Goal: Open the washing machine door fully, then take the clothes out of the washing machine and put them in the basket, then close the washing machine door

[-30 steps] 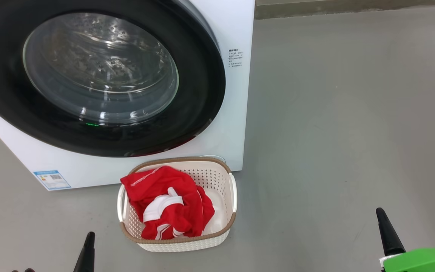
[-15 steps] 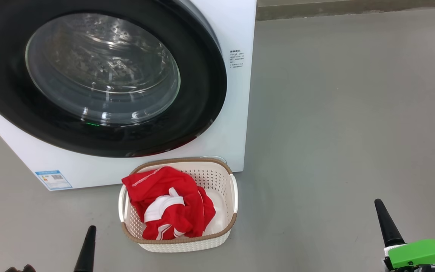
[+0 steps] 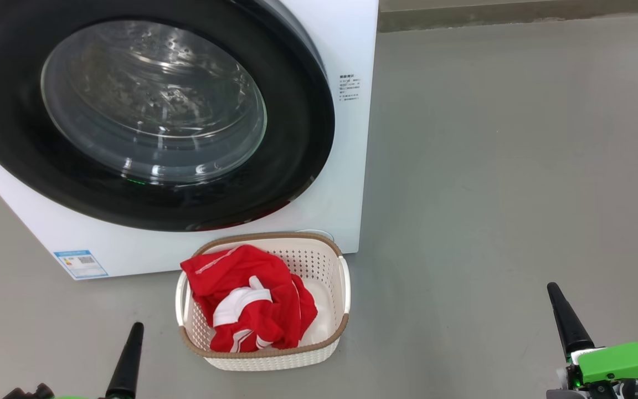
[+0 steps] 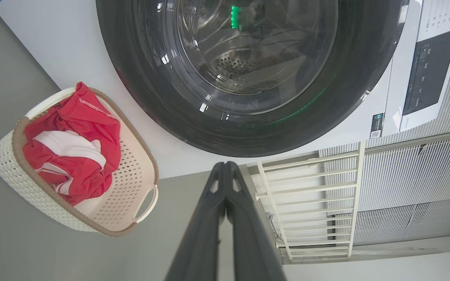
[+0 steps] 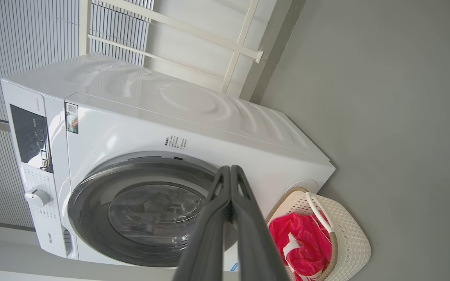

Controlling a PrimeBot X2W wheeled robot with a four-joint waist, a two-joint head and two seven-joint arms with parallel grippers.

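A: Since the camera drifted a touch, has anything itself moved?
B: Not the washing machine (image 3: 352, 44), upper left, its washing machine door (image 3: 153, 105) shut flush; nor the basket (image 3: 342, 327), bottom centre, holding the clothes (image 3: 252, 299). Only the left gripper (image 3: 137, 331) and right gripper (image 3: 555, 295), each with its 2 jaws pressed together and empty, climbed the lower corners. Task looks finished
A: Room?
B: Bare floor (image 3: 507, 183), right half; basket rim just beside the washing machine

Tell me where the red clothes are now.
In the head view the clothes lie inside the basket on the floor, bottom centre, below the washing machine door.
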